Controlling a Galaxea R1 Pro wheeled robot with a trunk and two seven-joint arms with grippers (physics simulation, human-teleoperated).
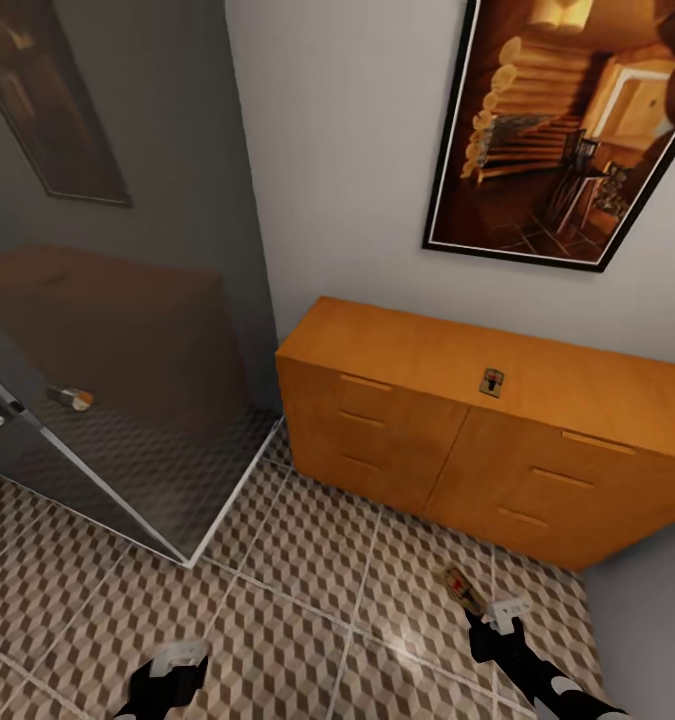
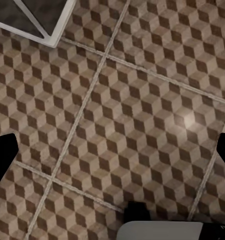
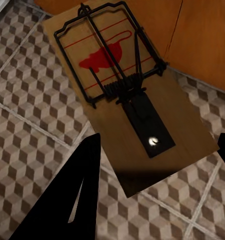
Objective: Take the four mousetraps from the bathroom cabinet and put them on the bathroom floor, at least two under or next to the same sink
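Observation:
One mousetrap point(image 1: 462, 590), a small wooden board with black wire and a red mouse print point(image 3: 117, 75), hangs low over the cube-patterned bathroom floor point(image 1: 307, 600), in front of the cabinet. My right gripper point(image 1: 489, 618) is shut on its near end, a finger on each side point(image 3: 159, 141). Another mousetrap point(image 1: 492, 382) lies on top of the orange-brown cabinet point(image 1: 397, 440), whose drawers are closed. Wide open over bare tiles is my left gripper point(image 1: 173, 668), with nothing between its fingers point(image 2: 116, 141). The sink is out of view.
A glass shower enclosure point(image 1: 127, 400) with a white-edged dark tray stands at the left, a small object point(image 1: 72, 397) on its floor. A framed picture point(image 1: 567, 130) hangs above the cabinet. A grey wall point(image 1: 647, 620) closes the right side.

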